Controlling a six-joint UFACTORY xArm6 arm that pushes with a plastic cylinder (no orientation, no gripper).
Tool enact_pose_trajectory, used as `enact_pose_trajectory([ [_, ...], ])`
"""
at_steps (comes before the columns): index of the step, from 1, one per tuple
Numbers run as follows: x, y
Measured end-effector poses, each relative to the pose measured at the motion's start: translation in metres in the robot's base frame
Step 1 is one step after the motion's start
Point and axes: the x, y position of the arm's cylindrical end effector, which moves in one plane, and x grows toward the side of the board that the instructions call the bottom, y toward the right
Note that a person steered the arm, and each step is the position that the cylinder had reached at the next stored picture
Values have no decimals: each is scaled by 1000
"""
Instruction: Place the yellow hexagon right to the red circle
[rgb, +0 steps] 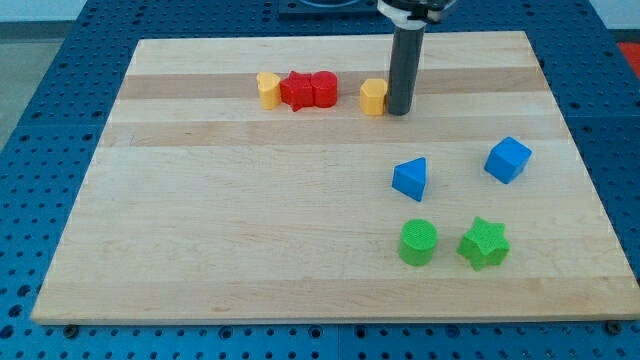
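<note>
The yellow hexagon (373, 96) lies near the view's top, right of centre. My tip (398, 110) stands right beside it, touching or almost touching its right side. The red circle (323, 88) lies to the left of the hexagon, with a gap between them. A red star (297, 92) touches the circle's left side, and a yellow heart-like block (268, 89) touches the star's left side.
A blue triangle (411, 178) and a blue cube (508, 159) lie at the right middle of the wooden board (220, 230). A green cylinder (418, 242) and a green star (484, 243) lie below them.
</note>
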Motion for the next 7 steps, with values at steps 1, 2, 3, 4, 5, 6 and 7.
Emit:
enact_pose_trajectory([
  [1, -5, -2],
  [2, -8, -6],
  [3, -9, -12],
  [4, -10, -16],
  [5, -11, -19],
  [6, -12, -20],
  [7, -12, -22],
])
